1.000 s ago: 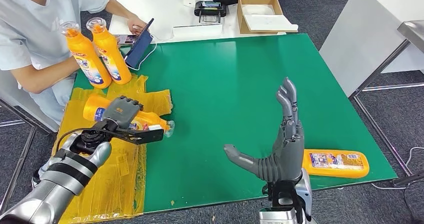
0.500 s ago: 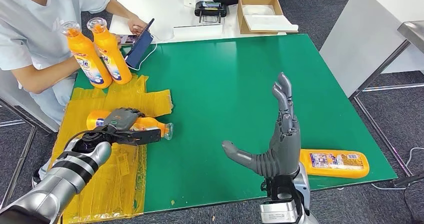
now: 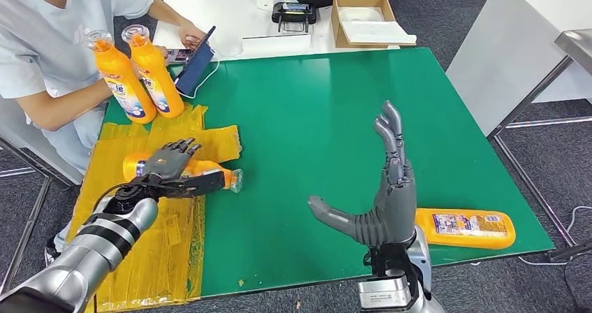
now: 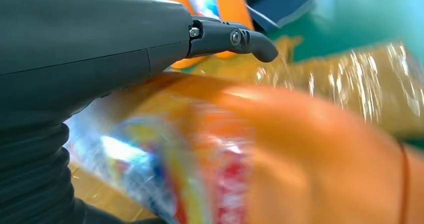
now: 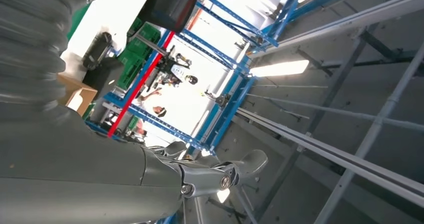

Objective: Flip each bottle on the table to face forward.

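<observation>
Orange lying bottle (image 3: pixel 199 170) under left hand (image 3: pixel 167 163) — fingers (image 3: pixel 183 147) apart, seemingly resting on it.

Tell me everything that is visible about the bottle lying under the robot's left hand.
The orange bottle looks like plastic, with a blue-and-white label and a clear cap pointing toward the table's middle. It lies on its side on the yellow plastic sheet, its cap over the green table. The left hand rests on its middle.
</observation>
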